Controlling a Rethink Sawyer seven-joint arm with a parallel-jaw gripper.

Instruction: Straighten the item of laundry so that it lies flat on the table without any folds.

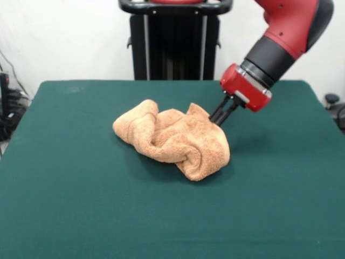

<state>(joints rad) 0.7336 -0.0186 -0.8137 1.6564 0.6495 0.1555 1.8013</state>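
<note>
Front view shows bare green surface (81,216) across the lower frame. At mid-frame, slightly right of centre, the towel (175,137) lies crumpled in a bunched heap with deep folds. At its upper right edge the gripper (217,120) angles down from the upper right, its dark fingers drawn close together, at the towel's raised corner.
</note>
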